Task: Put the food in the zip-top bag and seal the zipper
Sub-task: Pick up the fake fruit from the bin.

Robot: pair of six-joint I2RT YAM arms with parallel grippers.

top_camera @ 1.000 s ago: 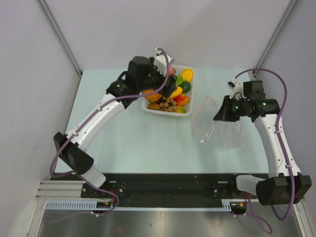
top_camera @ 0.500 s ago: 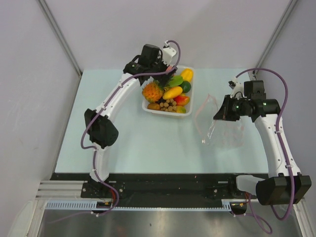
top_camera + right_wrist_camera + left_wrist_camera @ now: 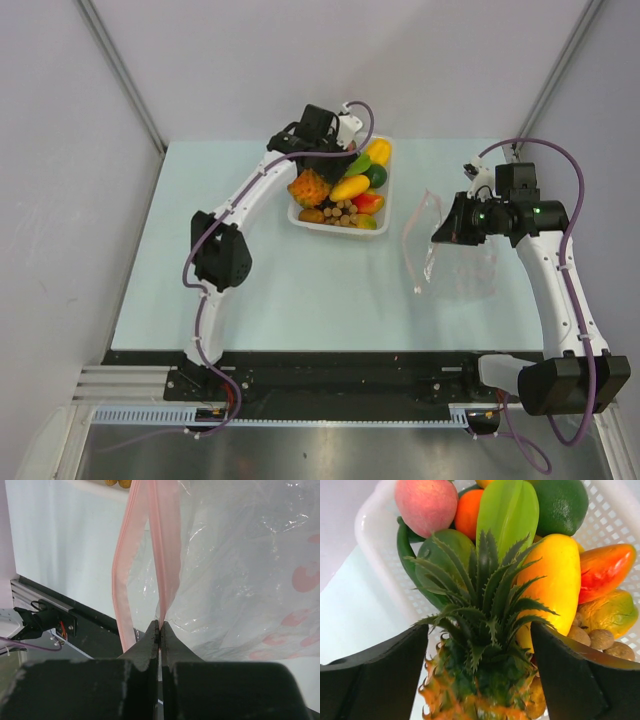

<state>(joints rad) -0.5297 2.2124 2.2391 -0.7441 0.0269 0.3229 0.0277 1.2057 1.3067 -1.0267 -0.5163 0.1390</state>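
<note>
the left fingers (image 3: 375, 680), matte black and blunt, stand wide apart on either side of a toy pineapple (image 3: 485, 630) with a spiky green crown and a rough orange body; a thin gap shows beside the left one, and the right one sits against the leaf tips. the pineapple lies in a white plastic tray (image 3: 375, 545) with a perforated mesh floor. packed around it are glossy moulded pieces: a smooth yellow mango (image 3: 560, 575), a ridged light-green piece (image 3: 507, 510), a velvety pink peach (image 3: 426, 505), a round dark-green fruit (image 3: 560, 505), a red-orange piece (image 3: 605, 570) and a knobbly brown bunch (image 3: 602, 640).

the right fingers (image 3: 145, 650) are pressed flat together, pinching one lip of the thin pink-red zipper strip (image 3: 157, 555); the other lip bows away to the left, so the mouth gapes. behind it spreads the clear, crinkly plastic zip-top bag (image 3: 240, 565), wrinkled and printed with red marks. seen from above, the bag (image 3: 455, 265) lies on the pale blue-green tabletop (image 3: 300, 290) to the right of the tray, apart from it, its mouth lifted and facing the tray.
</note>
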